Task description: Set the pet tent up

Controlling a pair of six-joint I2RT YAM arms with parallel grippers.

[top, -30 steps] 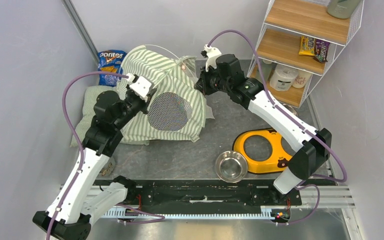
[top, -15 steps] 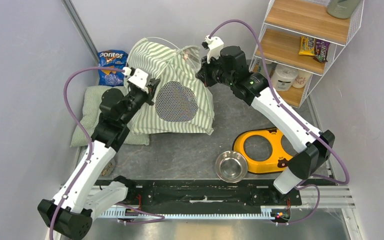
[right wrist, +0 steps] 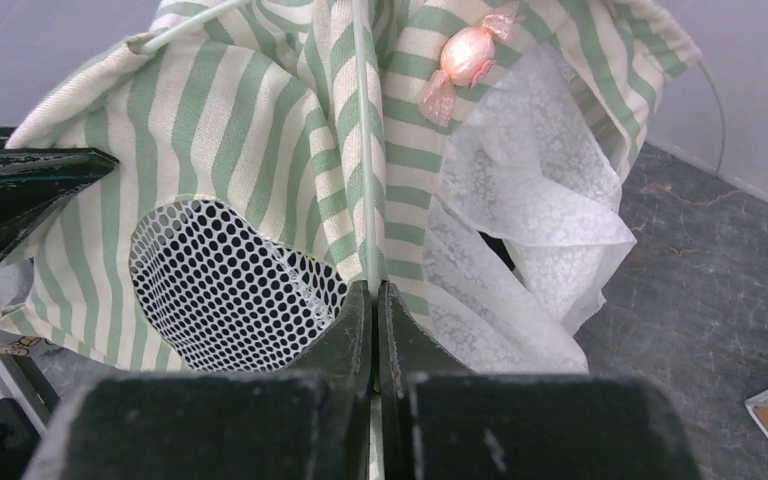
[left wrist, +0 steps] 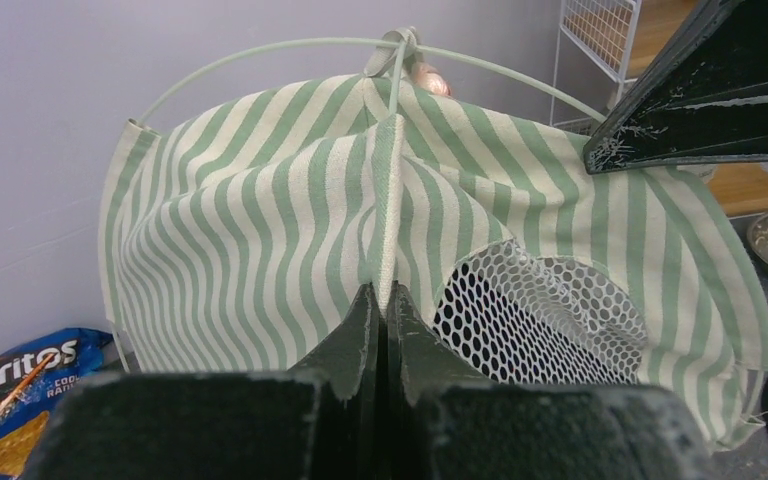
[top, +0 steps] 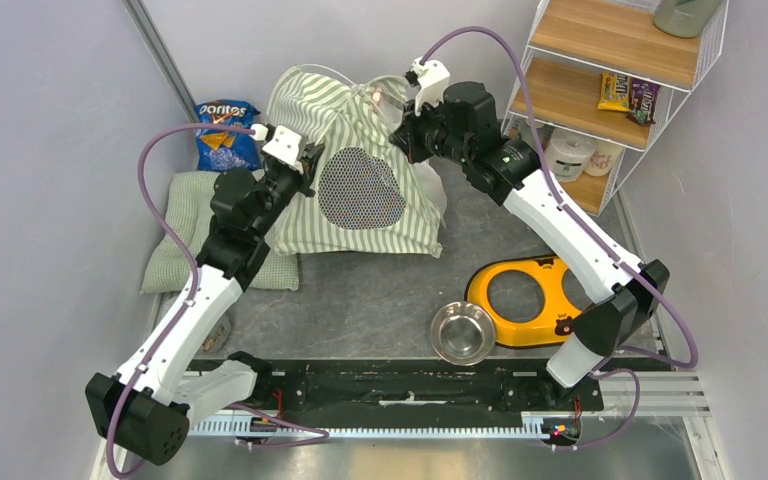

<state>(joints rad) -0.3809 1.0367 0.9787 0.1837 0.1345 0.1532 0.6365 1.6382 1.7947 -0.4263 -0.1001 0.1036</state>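
The pet tent [top: 360,150], green-and-white striped with a round white mesh panel [top: 360,188], stands half raised at the back of the table. At the tent's left side my left gripper [top: 305,165] is shut on a raised fabric seam [left wrist: 388,200]; in the left wrist view its tips [left wrist: 382,295] pinch that seam beside the mesh. Near the tent's top right my right gripper [top: 400,135] is shut on a thin pale pole [right wrist: 363,150], which runs between its tips [right wrist: 371,290]. Two poles cross at the peak [left wrist: 400,42], next to a pink candy-shaped ornament [right wrist: 465,55]. Crumpled white lace [right wrist: 530,250] hangs at the tent's right.
A pale green cushion [top: 180,225] lies under the tent's left edge, with a Doritos bag [top: 222,135] behind it. A yellow double-bowl holder [top: 535,300] and a steel bowl [top: 462,332] sit at the front right. A wire shelf [top: 610,90] stands at the back right.
The left arm has reached farther back and the right arm has risen, carrying the tent with them. The tent now stands taller and has shifted right off the cushion.
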